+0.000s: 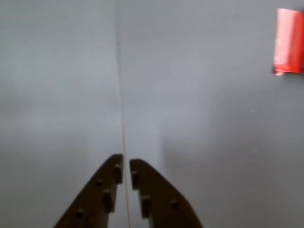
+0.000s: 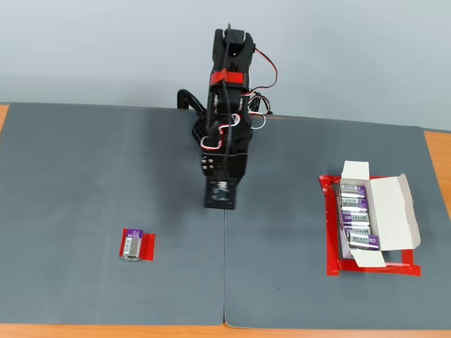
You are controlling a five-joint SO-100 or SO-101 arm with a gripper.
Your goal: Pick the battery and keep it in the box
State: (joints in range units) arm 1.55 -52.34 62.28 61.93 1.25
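Observation:
In the fixed view the battery (image 2: 132, 246), silver with a purple-and-white label, lies on a small red tape patch (image 2: 146, 245) at the left of the grey mat. The white box (image 2: 394, 211) stands open at the right with several purple-labelled cells (image 2: 357, 218) in a row inside it. My gripper (image 2: 220, 201) hangs at the middle of the mat, far from both. In the wrist view the gripper (image 1: 126, 164) shows two dark fingers (image 1: 102, 194) nearly touching with nothing between them, above a seam (image 1: 121, 95) in the mat. The battery and box are out of the wrist view.
A red tape outline (image 2: 330, 239) frames the box. A piece of red tape (image 1: 289, 42) shows at the wrist view's upper right edge. The arm's base (image 2: 229, 84) stands at the mat's back edge. The wooden table edge (image 2: 437, 148) shows at the right.

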